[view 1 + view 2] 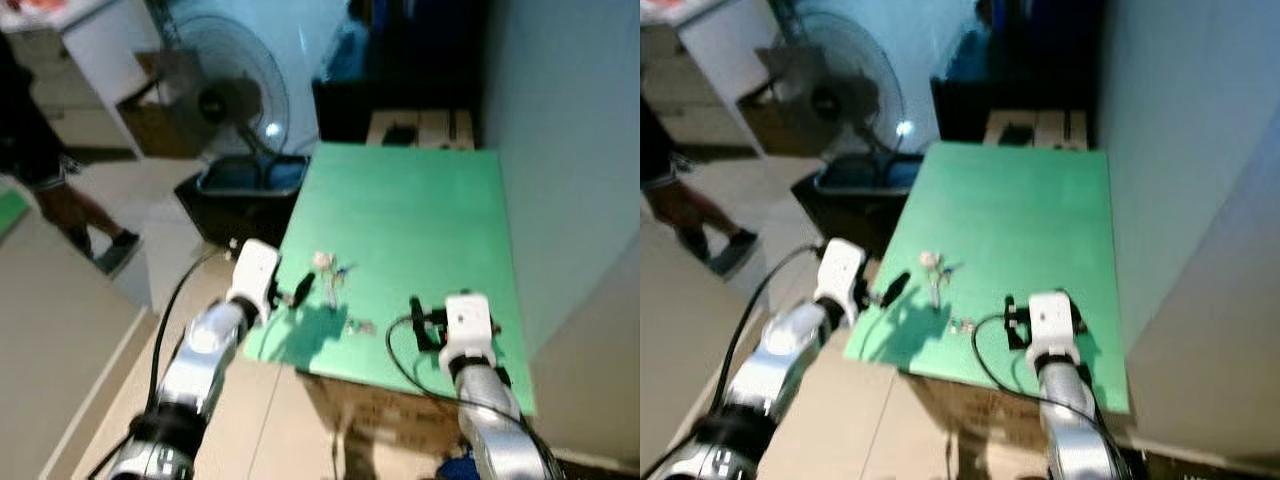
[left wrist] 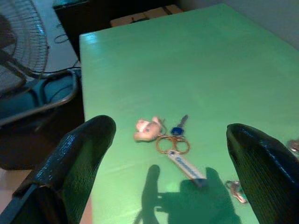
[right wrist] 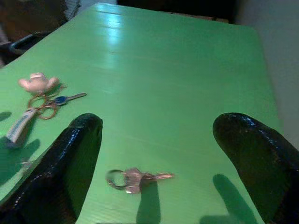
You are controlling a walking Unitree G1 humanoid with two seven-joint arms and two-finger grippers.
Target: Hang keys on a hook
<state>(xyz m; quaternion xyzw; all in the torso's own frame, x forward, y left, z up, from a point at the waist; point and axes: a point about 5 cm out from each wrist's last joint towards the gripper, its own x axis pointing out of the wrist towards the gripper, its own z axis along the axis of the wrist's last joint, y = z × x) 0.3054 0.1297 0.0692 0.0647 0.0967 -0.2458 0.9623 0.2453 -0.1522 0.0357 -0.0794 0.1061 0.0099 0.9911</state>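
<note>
A key bunch [image 1: 330, 270] lies on the green tabletop [image 1: 410, 220] near its front left corner. It has a pink charm [image 2: 147, 129], a blue-headed key [image 2: 179, 126], brass rings and a white tag [image 2: 185, 166]. A smaller key on a ring [image 3: 133, 178] lies closer to the front edge. My left gripper [image 1: 300, 290] hovers open at the table's left edge, just short of the bunch. Near the front edge my right gripper [image 1: 421, 322] is open too, to the right of the small key. Neither holds anything.
A standing fan [image 1: 232, 95] and a dark bin [image 1: 245, 185] stand left of the table. A person's legs [image 1: 75, 215] are at the far left. A wall [image 1: 570, 150] runs along the table's right side. A dark cabinet [image 1: 400, 70] and a wooden box are behind it.
</note>
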